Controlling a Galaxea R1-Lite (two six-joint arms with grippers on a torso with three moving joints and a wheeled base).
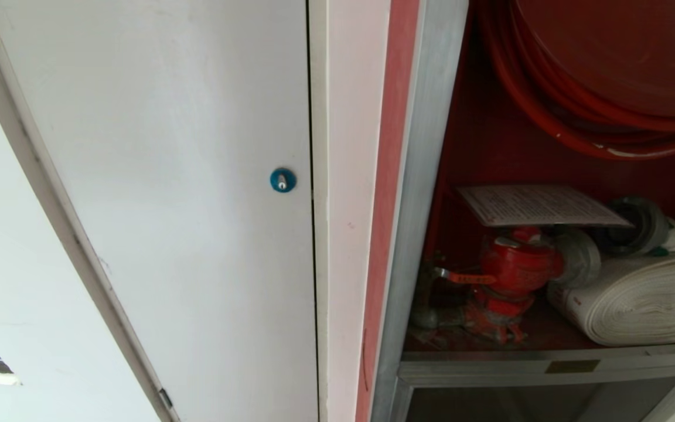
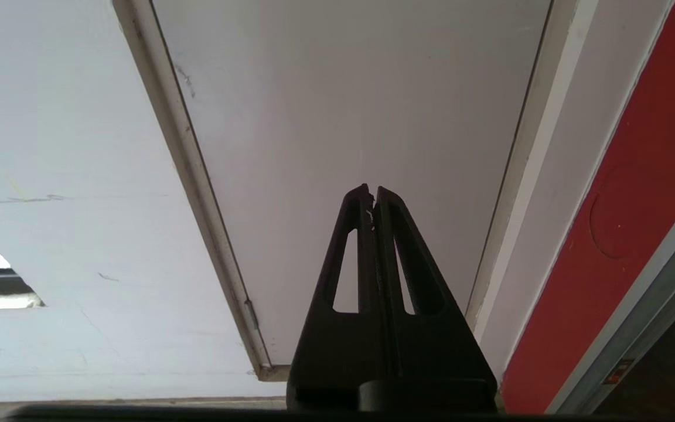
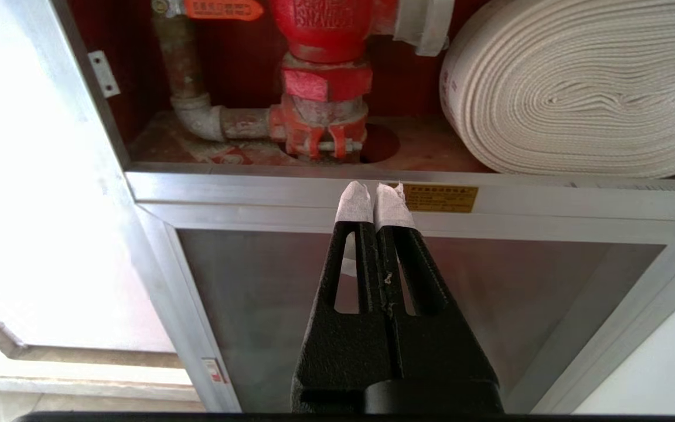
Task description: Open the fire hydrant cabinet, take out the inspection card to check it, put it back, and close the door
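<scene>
The fire hydrant cabinet (image 1: 425, 176) stands open, its red inside exposed; the door is out of view. The inspection card (image 1: 539, 205), a white printed sheet, lies flat on top of the red valve (image 1: 513, 269). Beside the valve is the white rolled hose (image 1: 642, 299), and above them the red hose reel (image 1: 607, 76). My right gripper (image 3: 375, 187) is shut and empty, its white-taped tips before the cabinet's sill rail (image 3: 226, 187), below the valve (image 3: 320, 35) and left of the hose (image 3: 578, 88). My left gripper (image 2: 371, 190) is shut and empty, pointing at the white panel door. Neither gripper shows in the head view.
Left of the cabinet is a white panel door (image 1: 167, 176) with a blue round lock (image 1: 282, 180), also in the left wrist view (image 2: 343, 105). Below the sill sits a lower glass panel (image 3: 255, 305) under a small brass plate (image 3: 440, 198).
</scene>
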